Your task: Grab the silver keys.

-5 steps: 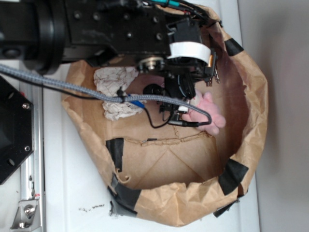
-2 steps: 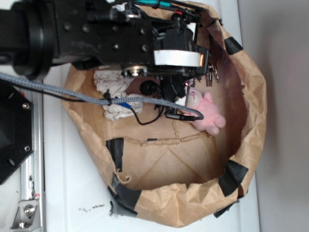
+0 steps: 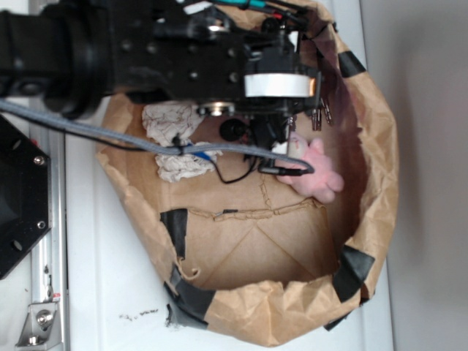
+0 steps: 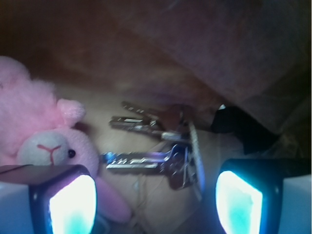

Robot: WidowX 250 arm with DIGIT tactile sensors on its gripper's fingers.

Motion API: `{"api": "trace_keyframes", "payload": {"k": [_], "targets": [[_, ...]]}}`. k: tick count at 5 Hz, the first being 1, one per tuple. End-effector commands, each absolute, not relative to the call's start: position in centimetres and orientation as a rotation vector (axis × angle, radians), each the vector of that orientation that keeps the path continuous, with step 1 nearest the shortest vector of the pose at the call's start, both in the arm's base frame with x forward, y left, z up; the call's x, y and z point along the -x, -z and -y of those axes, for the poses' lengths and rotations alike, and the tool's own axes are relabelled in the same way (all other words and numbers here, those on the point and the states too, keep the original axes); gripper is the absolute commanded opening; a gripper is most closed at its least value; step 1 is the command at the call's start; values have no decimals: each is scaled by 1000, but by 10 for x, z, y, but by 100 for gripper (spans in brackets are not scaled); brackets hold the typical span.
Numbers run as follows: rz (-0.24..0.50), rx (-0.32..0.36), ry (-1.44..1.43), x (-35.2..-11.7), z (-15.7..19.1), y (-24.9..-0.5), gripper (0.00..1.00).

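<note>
Inside the bag [image 3: 380, 183]: one silver keys [image 4: 161, 146] bunch, one plush rabbit [image 4: 44, 141].

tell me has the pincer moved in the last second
Yes. In the exterior view the pincer has shifted only slightly.

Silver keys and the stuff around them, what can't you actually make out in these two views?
- Silver keys: exterior view shows only a few tips; the arm covers the rest.
- Key count: wrist view, overlapping and blurred.
- End effector: wrist view cuts off the fingers; exterior view hides them under the arm.
- Pink plush rabbit: cut off at the wrist view's left edge.
- White paper wads: partly behind the cable.
</note>
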State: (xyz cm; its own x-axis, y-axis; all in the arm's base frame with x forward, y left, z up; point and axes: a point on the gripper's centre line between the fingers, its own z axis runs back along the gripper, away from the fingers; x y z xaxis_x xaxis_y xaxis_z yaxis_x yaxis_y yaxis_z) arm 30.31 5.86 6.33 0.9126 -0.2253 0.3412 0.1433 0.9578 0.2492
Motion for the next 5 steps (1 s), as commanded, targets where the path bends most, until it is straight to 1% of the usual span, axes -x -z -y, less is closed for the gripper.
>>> {"api": "trace_keyframes", "payload": {"k": [1,2,4,5], "targets": [[467,-295,123,-318,-76,-85,100],[471,-315,117,-320,-77,-82,100],[463,-329,114,-323,-76,-78,100],[437,-328,141,-324,-72,-66,100]]}}
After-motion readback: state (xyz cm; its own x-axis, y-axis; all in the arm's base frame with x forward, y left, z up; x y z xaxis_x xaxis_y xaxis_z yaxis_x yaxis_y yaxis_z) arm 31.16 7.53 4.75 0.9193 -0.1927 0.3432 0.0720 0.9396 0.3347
